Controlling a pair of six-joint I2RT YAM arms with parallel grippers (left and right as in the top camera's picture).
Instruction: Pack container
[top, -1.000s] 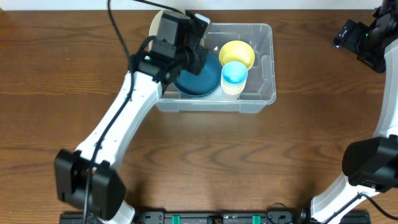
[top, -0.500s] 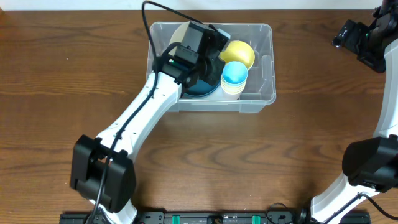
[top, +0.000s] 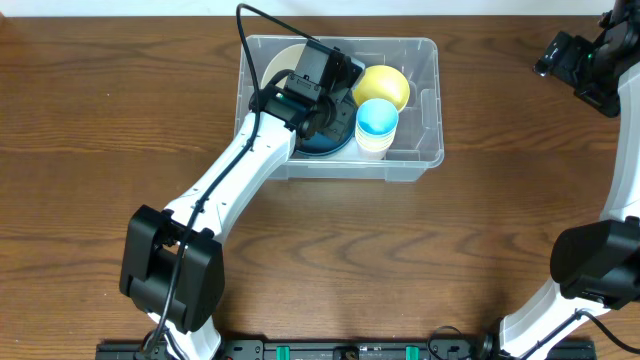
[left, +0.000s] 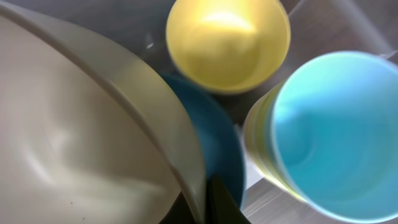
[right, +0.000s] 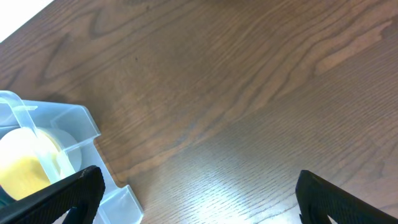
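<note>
The left arm stretches from the near edge of the wooden table (top: 90, 200) to the clear container (top: 432, 110) at far centre. There the left gripper (left: 204, 205) pinches the rim of a tilted cream bowl (left: 81, 137) in the bin's left half. A blue bowl (left: 214, 143) and a light-blue cup (top: 377, 118) sit inside, with a yellow bowl (top: 385, 85) just behind them. At far right, the right gripper (right: 199, 183) hangs above the table, well apart from the bin, fingers spread wide.
</note>
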